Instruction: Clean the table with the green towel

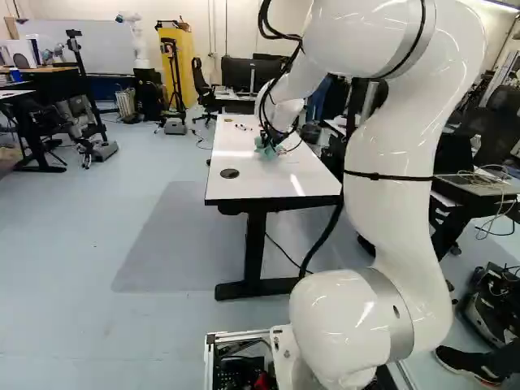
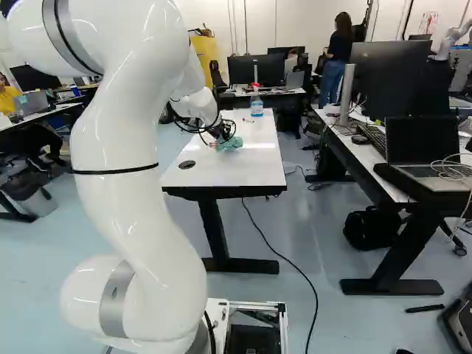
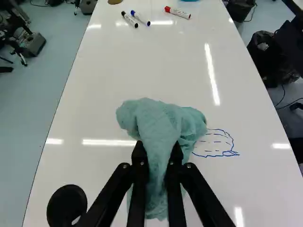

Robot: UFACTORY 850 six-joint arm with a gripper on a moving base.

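End effector: the two fingers (image 3: pixel 158 147) pinch the green towel (image 3: pixel 161 117) from both sides, one finger against each side of the bunched cloth.
Green towel: on the white bench (image 3: pixel 109 71), at the upper middle of both base views. Its folds spread ahead of the fingertips, and a tail runs back between and under them. The bunching probably serves to make a soft pad, keeping the hard tips off the glossy top.
Blue line drawing (image 3: pixel 215 141): just beside the towel, on the arm's right, with its near edge meeting the cloth. This looks like the mark to be wiped, which would explain the towel's place; whether more ink lies underneath cannot be told.
Dry-erase markers: black (image 3: pixel 129 19), blue (image 3: pixel 140 18) and red (image 3: pixel 177 12), lying well ahead of the towel, perhaps put there to leave the wiping area free.
Red-capped bottle (image 2: pixel 257 105): upright at the bench's far end, upper middle of the right base view.
Round cable grommet (image 1: pixel 230 173): near the bench's close end, on the arm's left; a fold could catch on it.
Next move: likely a pressed sweep rightward over the drawing. Too light a press may leave or smear ink; too firm a one may drag the cloth loose.
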